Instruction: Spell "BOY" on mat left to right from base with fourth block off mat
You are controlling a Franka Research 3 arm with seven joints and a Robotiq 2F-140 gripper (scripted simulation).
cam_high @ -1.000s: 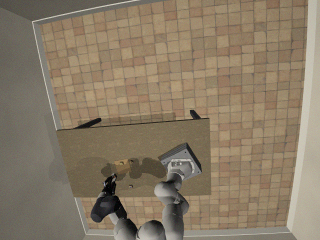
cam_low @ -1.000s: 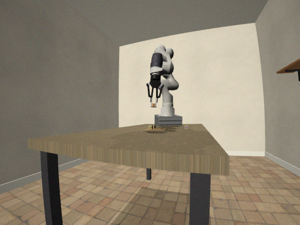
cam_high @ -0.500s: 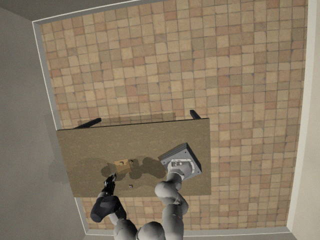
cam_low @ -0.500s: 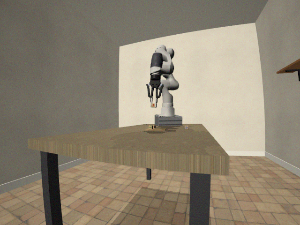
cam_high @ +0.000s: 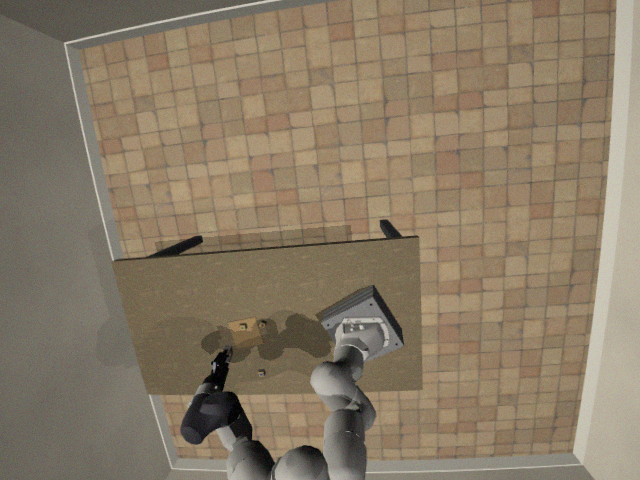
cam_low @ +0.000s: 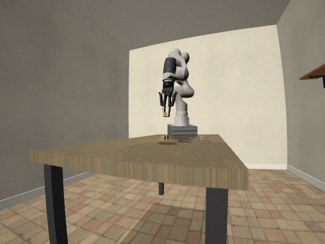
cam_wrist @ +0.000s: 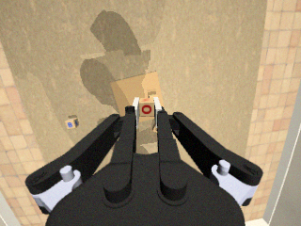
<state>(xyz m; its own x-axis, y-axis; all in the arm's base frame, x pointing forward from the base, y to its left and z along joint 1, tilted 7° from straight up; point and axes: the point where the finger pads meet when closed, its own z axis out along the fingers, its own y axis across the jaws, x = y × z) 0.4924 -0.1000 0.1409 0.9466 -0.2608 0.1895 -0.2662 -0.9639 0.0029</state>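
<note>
My gripper (cam_wrist: 146, 104) (cam_low: 165, 115) (cam_high: 226, 353) is shut on the wooden block with a red O (cam_wrist: 146, 110) (cam_low: 165, 114) and holds it high above the table, over the near edge of the tan mat (cam_wrist: 128, 90) (cam_high: 249, 338) (cam_low: 170, 141). One small block (cam_high: 242, 326) lies on the mat. Another block (cam_high: 262, 324) sits at the mat's edge; I cannot tell whether it is on or off. A block with a blue letter (cam_wrist: 71, 123) (cam_high: 261, 372) (cam_low: 201, 138) lies on the bare table, apart from the mat. The letters on the mat's blocks are too small to read.
The robot's base (cam_high: 361, 320) (cam_low: 182, 130) stands on the wooden table (cam_high: 170, 289) (cam_low: 157, 157) close to the mat. The table's edge (cam_wrist: 14, 118) and the tiled floor lie near the blue-letter block.
</note>
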